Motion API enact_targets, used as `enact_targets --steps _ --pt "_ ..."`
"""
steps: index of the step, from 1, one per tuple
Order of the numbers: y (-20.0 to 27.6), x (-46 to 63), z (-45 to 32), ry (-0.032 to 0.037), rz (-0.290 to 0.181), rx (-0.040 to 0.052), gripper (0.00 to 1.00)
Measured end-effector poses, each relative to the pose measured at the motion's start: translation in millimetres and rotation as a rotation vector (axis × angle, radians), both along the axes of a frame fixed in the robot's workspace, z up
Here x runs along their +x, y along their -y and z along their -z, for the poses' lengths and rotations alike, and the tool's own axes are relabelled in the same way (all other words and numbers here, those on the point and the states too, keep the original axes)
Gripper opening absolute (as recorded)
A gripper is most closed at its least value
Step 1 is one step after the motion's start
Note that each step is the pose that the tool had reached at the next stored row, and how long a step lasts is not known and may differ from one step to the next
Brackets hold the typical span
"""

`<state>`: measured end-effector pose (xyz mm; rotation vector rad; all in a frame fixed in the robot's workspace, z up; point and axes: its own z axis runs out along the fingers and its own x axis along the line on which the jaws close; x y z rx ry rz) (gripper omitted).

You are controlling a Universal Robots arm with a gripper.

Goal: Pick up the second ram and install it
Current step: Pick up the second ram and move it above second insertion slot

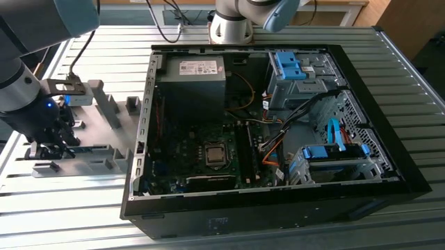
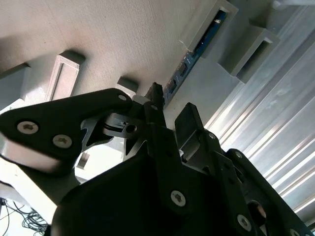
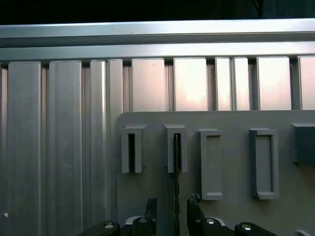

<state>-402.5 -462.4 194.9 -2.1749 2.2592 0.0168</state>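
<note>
The second ram [image 3: 176, 169] is a thin blue board standing on edge in a slotted holder of the grey fixture plate [image 3: 231, 162]. In the second wrist view its blue face [image 2: 199, 46] runs from the holder down toward the fingers. My gripper [image 3: 172, 206] is partly open and straddles the ram, one finger on each side with a gap to the board. In the second wrist view, the gripper [image 2: 172, 110] shows the same spread. In the exterior view the gripper [image 1: 52, 150] hangs low over the fixture plate [image 1: 104, 161], at the exterior view's left of the open computer case [image 1: 389, 172].
Inside the case the motherboard has dark memory slots [image 1: 245, 153] beside the processor socket [image 1: 215, 154], a power supply [image 1: 191, 83] behind, and blue drive-bay latches [image 1: 288, 65]. Loose cables [image 1: 278, 140] cross the middle. The grooved metal table [image 1: 70, 208] surrounds everything; the arm's base [image 1: 233, 26] stands behind.
</note>
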Motion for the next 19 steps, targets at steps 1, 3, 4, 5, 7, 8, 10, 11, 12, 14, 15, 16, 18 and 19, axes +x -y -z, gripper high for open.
enact_targets --steps 1,3,4,5,7,8,10,11,12,14,15,16,18,19 --pt "0.0 0.0 0.3 -0.0001 0.0 0.0 0.38" --pt "0.0 0.0 1.0 -0.0001 0.0 0.0 0.36" --pt "0.0 0.0 1.3 -0.0001 0.0 -0.0001 0.29" --pt "0.0 0.0 1.7 -0.0001 0.0 -0.0001 0.29" --pt "0.0 0.0 2.3 -0.0001 0.0 -0.0001 0.29" --pt "0.0 0.0 2.5 -0.0001 0.0 -0.0001 0.28" --pt "0.0 0.0 3.2 -0.0001 0.0 -0.0001 0.21" --pt "0.0 0.0 3.5 -0.0002 0.0 -0.0001 0.21" --pt "0.0 0.0 3.7 -0.0004 0.0 -0.0001 0.21" --pt "0.0 0.0 4.2 -0.0007 0.0 -0.0001 0.21" --pt "0.0 0.0 4.4 -0.0006 0.0 -0.0001 0.21" --pt "-0.2 0.0 4.6 -0.0005 0.0 0.0001 0.21" --pt "-1.0 0.0 4.8 -0.0005 0.0 0.0002 0.21" --pt "-1.6 0.0 4.9 -0.0005 0.0 0.0002 0.21"
